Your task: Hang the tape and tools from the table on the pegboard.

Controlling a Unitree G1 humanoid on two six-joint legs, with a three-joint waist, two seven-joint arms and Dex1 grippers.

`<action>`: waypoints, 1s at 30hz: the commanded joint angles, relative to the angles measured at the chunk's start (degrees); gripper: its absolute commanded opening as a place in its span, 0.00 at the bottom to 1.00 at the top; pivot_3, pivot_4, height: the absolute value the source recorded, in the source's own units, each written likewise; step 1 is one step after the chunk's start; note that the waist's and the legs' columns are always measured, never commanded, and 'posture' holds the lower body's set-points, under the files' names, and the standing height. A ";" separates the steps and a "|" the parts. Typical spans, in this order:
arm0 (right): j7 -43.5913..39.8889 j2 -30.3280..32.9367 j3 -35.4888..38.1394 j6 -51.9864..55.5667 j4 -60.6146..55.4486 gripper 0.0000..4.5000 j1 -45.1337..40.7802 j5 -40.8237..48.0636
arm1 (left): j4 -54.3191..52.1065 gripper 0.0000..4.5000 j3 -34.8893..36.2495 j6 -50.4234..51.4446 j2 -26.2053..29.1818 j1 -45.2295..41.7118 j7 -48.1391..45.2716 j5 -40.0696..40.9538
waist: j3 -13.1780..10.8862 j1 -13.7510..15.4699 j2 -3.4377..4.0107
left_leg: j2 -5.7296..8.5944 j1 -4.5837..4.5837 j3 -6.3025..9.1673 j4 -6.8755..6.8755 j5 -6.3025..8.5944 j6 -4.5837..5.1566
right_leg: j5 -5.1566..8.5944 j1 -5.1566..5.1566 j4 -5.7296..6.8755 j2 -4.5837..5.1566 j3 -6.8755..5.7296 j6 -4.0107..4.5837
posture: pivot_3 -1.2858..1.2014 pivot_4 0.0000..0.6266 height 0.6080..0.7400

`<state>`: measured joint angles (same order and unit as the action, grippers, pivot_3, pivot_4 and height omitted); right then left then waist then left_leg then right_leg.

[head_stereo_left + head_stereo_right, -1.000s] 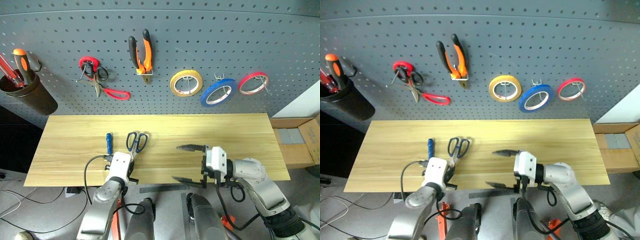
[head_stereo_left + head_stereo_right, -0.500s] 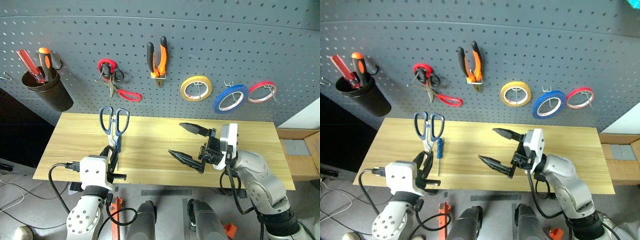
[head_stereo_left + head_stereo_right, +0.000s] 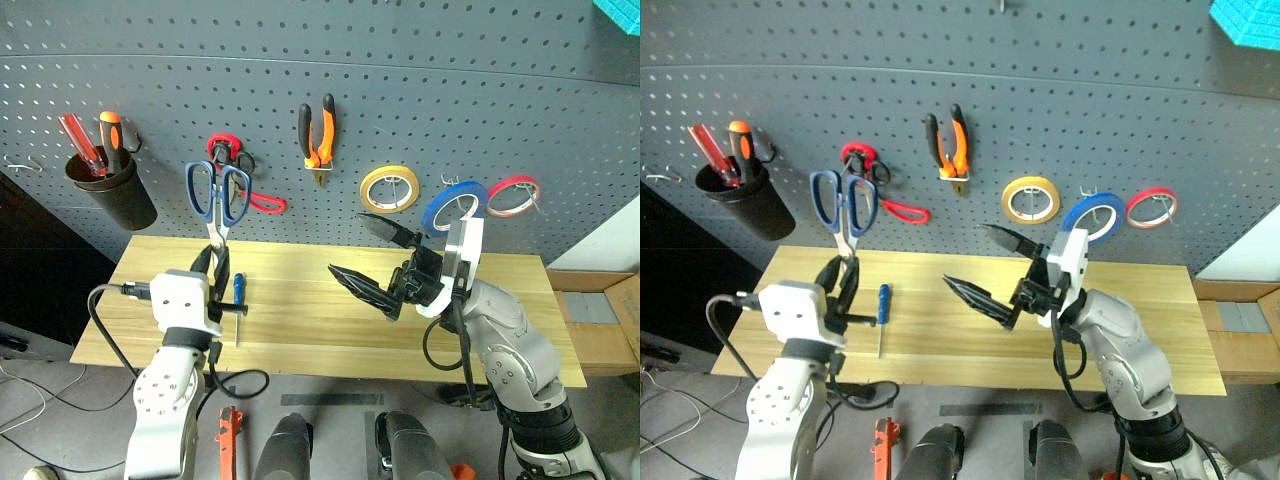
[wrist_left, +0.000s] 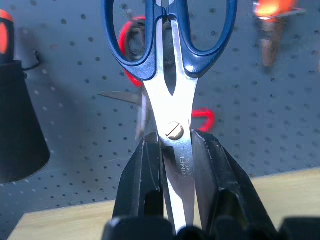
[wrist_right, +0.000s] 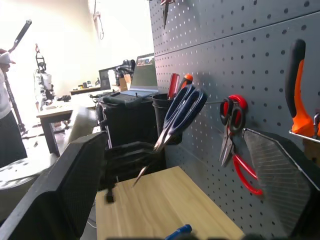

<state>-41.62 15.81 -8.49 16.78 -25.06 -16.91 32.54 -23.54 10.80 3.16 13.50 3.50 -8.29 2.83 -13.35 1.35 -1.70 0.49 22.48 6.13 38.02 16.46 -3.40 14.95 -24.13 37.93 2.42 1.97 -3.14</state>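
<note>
The dark blue-handled scissors [image 3: 217, 195] stand upright with handles up, in front of the pegboard [image 3: 520, 90] beside the red-handled snips. My left gripper [image 3: 213, 266] is shut on the scissors' blades [image 4: 172, 100], just below the pivot screw. My right gripper [image 3: 345, 241] hangs open and empty above the middle of the table [image 3: 300, 330]. The small blue-handled screwdriver [image 3: 238, 290] lies on the table right of my left gripper. On the pegboard hang the orange-and-black pliers [image 3: 318, 130] and the blue tape [image 3: 455, 205], which is partly hidden behind my right wrist.
A black cup [image 3: 112, 190] with orange and red screwdrivers hangs at the board's left. The red snips [image 3: 250, 195], a yellow roll [image 3: 390, 188] and a red roll [image 3: 513, 195] also hang there. A cardboard box [image 3: 600, 320] sits right of the table.
My left gripper has lifted the scissors off the table up in front of the pegboard. My right gripper has risen a little, still open. The camera has tilted up.
</note>
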 commanded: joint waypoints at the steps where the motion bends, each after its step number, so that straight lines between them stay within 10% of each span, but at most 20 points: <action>1: 0.00 -0.01 -0.25 -0.40 -1.10 1.00 -0.28 -0.35 | 0.66 0.11 0.99 -1.81 0.79 -1.37 -0.88 1.17 | 0.10 -0.08 0.02 | -0.01 -0.03 -0.05 0.00 0.00 0.00 | 0.00 0.00 0.01 -0.01 0.06 0.00 | 0.56 0.28 1.00; 13: 0.79 0.29 -0.19 0.12 -1.70 1.00 -0.12 -0.71 | 5.59 0.11 -0.88 2.97 2.34 -4.17 -3.57 1.91 | 0.13 -0.07 -0.01 | -0.02 -0.10 -0.09 0.03 0.00 0.00 | -0.01 0.01 0.09 -0.03 0.13 0.02 | 0.55 0.29 1.00; 25: 0.66 1.31 -0.39 0.38 -2.86 1.00 0.62 -0.61 | 2.03 0.99 -2.50 9.10 1.08 -6.20 -2.24 1.77 | 0.14 -0.23 0.00 | -0.03 -0.15 -0.13 0.07 0.00 0.01 | -0.02 0.02 0.15 -0.04 0.18 0.03 | 0.54 0.30 1.00; 30: -1.01 4.05 -2.44 2.48 -4.35 1.00 0.68 -1.34 | -0.41 0.99 -1.84 15.41 -0.77 -0.19 -0.33 2.23 | 0.13 -0.55 0.00 | -0.04 -0.17 -0.15 0.06 0.09 0.16 | -0.02 0.03 0.15 -0.04 0.22 0.03 | 0.54 0.36 1.00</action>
<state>-41.34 18.39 -9.60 18.08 -26.17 -16.27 31.48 -21.16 8.16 16.11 13.27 1.26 -9.64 4.48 -13.22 0.80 -1.70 0.45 22.29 5.97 38.07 16.58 -3.19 14.93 -24.10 38.08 2.38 2.20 -3.10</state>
